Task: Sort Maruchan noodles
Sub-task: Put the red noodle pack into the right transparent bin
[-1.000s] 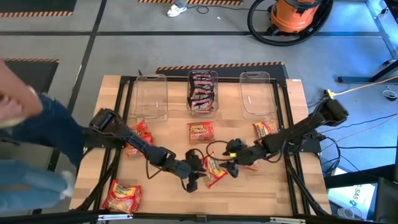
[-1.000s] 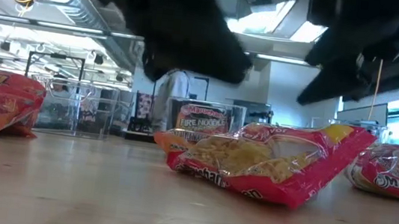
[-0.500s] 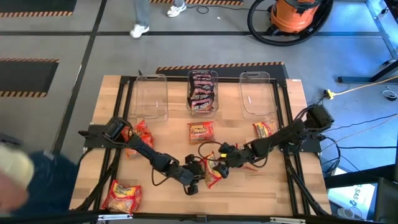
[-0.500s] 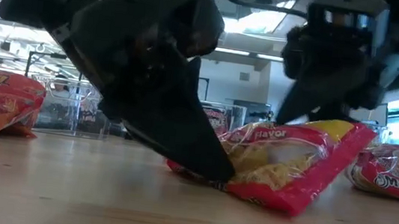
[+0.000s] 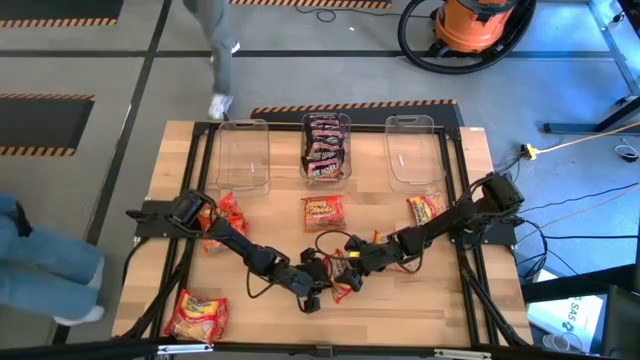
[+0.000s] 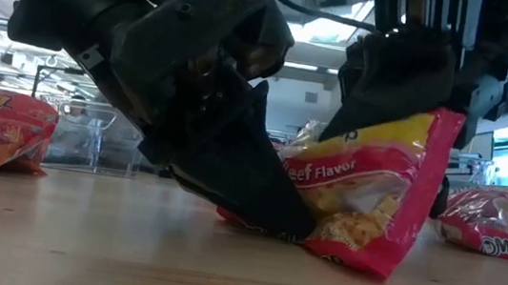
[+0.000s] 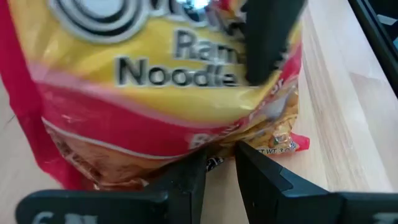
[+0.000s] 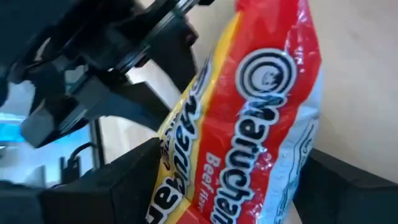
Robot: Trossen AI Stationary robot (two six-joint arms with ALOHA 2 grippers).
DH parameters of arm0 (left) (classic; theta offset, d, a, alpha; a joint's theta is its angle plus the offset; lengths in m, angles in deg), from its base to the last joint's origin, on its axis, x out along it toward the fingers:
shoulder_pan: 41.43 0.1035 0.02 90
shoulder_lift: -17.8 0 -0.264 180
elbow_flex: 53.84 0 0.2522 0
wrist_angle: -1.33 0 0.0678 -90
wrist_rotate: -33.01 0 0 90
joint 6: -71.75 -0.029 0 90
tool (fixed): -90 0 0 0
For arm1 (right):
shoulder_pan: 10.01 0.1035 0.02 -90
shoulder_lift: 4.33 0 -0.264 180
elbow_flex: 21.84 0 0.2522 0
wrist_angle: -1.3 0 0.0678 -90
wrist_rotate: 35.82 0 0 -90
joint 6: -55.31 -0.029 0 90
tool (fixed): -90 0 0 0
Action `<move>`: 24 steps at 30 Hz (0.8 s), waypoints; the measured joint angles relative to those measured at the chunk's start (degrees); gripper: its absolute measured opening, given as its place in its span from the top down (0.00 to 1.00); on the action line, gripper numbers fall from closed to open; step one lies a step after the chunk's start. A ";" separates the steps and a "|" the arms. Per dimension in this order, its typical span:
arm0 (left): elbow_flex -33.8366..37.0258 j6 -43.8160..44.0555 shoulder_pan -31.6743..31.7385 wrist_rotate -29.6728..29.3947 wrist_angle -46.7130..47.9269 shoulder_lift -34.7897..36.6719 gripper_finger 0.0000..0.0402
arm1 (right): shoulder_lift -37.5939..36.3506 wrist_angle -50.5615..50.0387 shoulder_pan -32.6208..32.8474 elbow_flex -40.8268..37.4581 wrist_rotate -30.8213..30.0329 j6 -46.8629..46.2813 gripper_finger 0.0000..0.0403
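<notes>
A red and yellow noodle packet is seen at the middle of the table, toward the near edge, between the two grippers. It is tipped up on one long edge, with its printed face turned toward the left gripper and its long axis running roughly along the table top; in the low view its upper corner is raised and its lower edge rests on the wood.

The left gripper is set low at the packet's bottom edge, its fingers drawn nearly together with only a narrow gap, and the packet's lower seam is not pinched there. The right gripper is placed over the packet's raised top edge, its fingers spread wide on either side of the packet; a firm hold cannot be confirmed.

Other packets are scattered on the table: one lies flat in front of the middle bin, which is filled with dark packets, one lies toward the right, one beside the left arm, and one at the near left corner. A clear bin and another stand on either side of the middle one.
</notes>
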 joint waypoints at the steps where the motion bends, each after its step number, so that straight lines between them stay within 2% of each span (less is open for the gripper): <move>1: 0.00 0.01 0.01 0.03 0.12 0.00 0.79 | -0.01 0.06 0.00 -0.02 0.51 -0.83 0.26; 6: 0.07 -0.06 0.16 -0.26 -0.98 -0.04 0.79 | -0.01 1.32 0.02 -0.02 0.80 -2.95 0.26; 14: 0.15 -0.54 0.68 0.12 -2.74 -0.15 0.79 | 1.68 -0.33 0.02 -0.02 -4.70 -4.38 0.26; 18: 0.15 -1.20 0.68 0.13 -3.16 -0.15 0.79 | 1.99 -0.19 -0.50 0.00 -5.62 -4.38 0.26; 21: 0.15 -1.31 0.68 0.11 -3.26 -0.15 0.79 | 2.00 -0.26 -0.74 0.00 -5.15 -4.15 0.32; 24: 0.15 -1.62 0.68 0.11 -3.29 -0.15 0.79 | 2.00 -0.32 -0.72 0.00 -6.10 -2.02 0.43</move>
